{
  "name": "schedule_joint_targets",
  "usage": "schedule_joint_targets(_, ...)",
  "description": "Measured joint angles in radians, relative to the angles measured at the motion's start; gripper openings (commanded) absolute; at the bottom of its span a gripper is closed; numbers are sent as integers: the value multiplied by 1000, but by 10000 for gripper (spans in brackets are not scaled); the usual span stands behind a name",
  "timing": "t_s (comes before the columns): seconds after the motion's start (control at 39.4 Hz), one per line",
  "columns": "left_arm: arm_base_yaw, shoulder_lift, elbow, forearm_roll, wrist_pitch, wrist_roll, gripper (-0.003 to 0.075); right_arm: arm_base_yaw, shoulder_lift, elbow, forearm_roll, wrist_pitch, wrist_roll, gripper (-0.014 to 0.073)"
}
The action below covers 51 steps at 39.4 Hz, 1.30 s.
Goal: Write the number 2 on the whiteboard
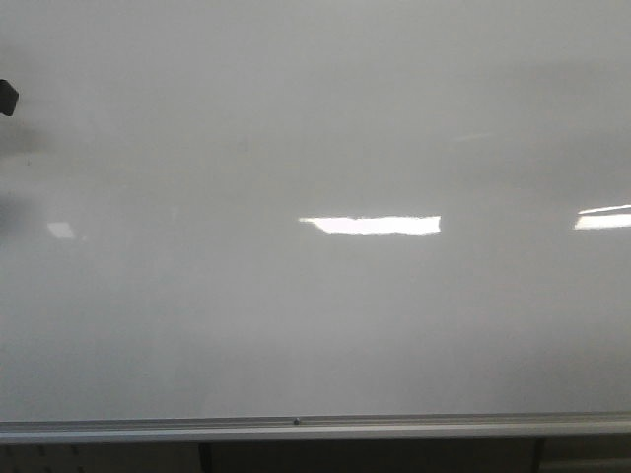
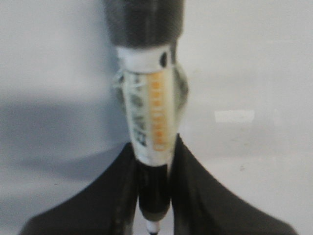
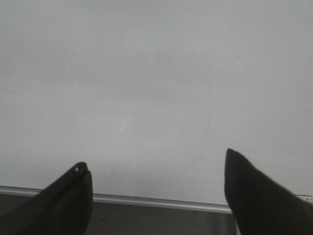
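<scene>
The whiteboard [image 1: 315,325] fills the front view, glossy white-grey, with its silver bottom rail [image 1: 296,427] along the lower edge. No number 2 shows on it in any view. My left gripper [image 2: 153,147] is shut on a marker [image 2: 149,112] with a white label, an orange stripe and a dark cap end, held in front of the board [image 2: 254,63]. In the front view only a dark bit of the left arm [image 1: 8,97] shows at the far left edge. My right gripper [image 3: 156,169] is open and empty, facing the board [image 3: 156,73] just above its rail [image 3: 161,200].
Bright rectangular light reflections [image 1: 372,225] lie on the board at centre and at the right edge [image 1: 603,219]. A dark area with frame supports [image 1: 205,456] runs below the rail.
</scene>
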Motion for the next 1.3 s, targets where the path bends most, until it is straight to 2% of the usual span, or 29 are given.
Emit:
schedule_joint_targets(0.1,0,0,0,0,0,0,7,0,0,0,0,0,0,579)
schedule_joint_targets(0.23,0,-4,-6,8,43,0,6,0,0,-19,12,33,0,579)
schedule_joint_targets(0.33,-7,-29,-31,23,174,29,6,0,0,-61,21,107,-3,579)
schedule_joint_targets(0.48,-51,-87,-103,29,400,142,6,0,19,-139,70,249,-66,579)
schedule_joint_targets(0.76,-229,-190,-202,0,734,392,6,14,133,-295,294,462,-360,579)
schedule_joint_targets(0.86,-311,-227,-207,-26,804,461,6,69,182,-340,352,489,-469,579)
schedule_joint_targets(1.04,-446,-273,-207,-106,866,584,6,231,257,-398,376,529,-608,579)
schedule_joint_targets(1.3,-638,-281,-208,-128,872,627,6,471,346,-493,380,543,-748,579)
